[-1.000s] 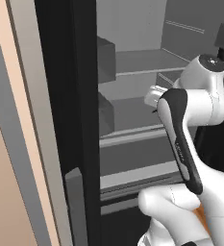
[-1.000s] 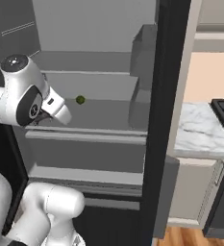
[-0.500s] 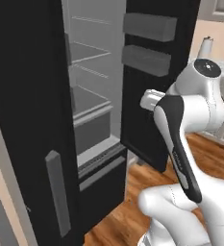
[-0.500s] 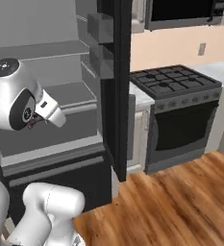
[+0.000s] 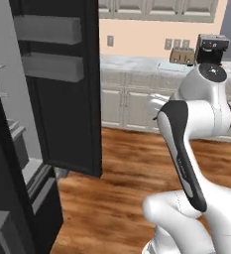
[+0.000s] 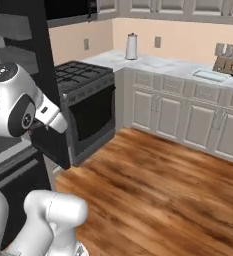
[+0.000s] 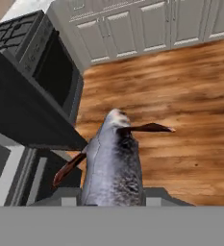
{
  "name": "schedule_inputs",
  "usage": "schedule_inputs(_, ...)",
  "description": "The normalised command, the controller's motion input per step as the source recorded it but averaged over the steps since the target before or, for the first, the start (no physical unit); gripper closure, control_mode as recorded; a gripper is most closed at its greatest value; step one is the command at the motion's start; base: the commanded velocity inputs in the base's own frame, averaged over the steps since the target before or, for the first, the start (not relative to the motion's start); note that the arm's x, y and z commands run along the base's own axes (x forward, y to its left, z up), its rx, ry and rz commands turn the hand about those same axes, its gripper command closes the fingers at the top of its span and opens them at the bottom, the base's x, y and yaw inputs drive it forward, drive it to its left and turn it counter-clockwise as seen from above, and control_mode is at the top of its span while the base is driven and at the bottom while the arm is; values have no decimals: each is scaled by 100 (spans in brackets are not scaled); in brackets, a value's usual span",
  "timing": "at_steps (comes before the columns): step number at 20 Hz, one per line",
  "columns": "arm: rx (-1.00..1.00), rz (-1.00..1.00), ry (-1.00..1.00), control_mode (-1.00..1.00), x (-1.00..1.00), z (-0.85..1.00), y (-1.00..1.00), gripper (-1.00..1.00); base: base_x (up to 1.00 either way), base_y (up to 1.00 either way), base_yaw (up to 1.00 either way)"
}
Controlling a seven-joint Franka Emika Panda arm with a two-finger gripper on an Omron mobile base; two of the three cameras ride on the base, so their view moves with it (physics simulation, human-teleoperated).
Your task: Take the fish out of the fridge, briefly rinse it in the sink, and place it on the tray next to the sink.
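Brown wood floor (image 6: 153,185) runs across the kitchen between the robot and the far run of white cabinets (image 6: 188,117) with their marble counter (image 6: 168,65). The fridge (image 5: 18,149) stands at the left of the left base view, black outside and grey within, its door (image 5: 62,84) swung wide open and carrying two grey door bins (image 5: 47,30). In the right base view a black stove (image 6: 85,107) with a dark oven window sits just past the fridge door's edge. On the far counter the tray (image 6: 210,75) shows as a pale rectangle lying on the marble, with a tan toaster (image 6: 227,64) just behind it; a white paper-towel roll (image 6: 131,47) stands upright farther left along the same counter — well apart from the sink.

The white arm (image 5: 186,149) is folded up close to the base. The gripper (image 7: 111,194) is clamped on the fish (image 7: 112,163), which stands between the two finger tips and points away from the hand — a grey-silver body with dark reddish-brown fins sticking out to either side. Beneath it in the hand view lie the wood floor, the lower edge of the fridge door and the stove front, so the fish is outside the fridge and well apart from the sink.
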Motion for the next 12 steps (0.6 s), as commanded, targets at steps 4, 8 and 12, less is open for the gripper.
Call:
schedule_inputs(4,0,0,0,100,0,0,0,100,18,-99,-73)
schedule_inputs(8,0,0,0,100,0,0,0,100,100,-72,-23)
schedule_inputs(12,0,0,0,100,0,0,0,100,100,-90,-10)
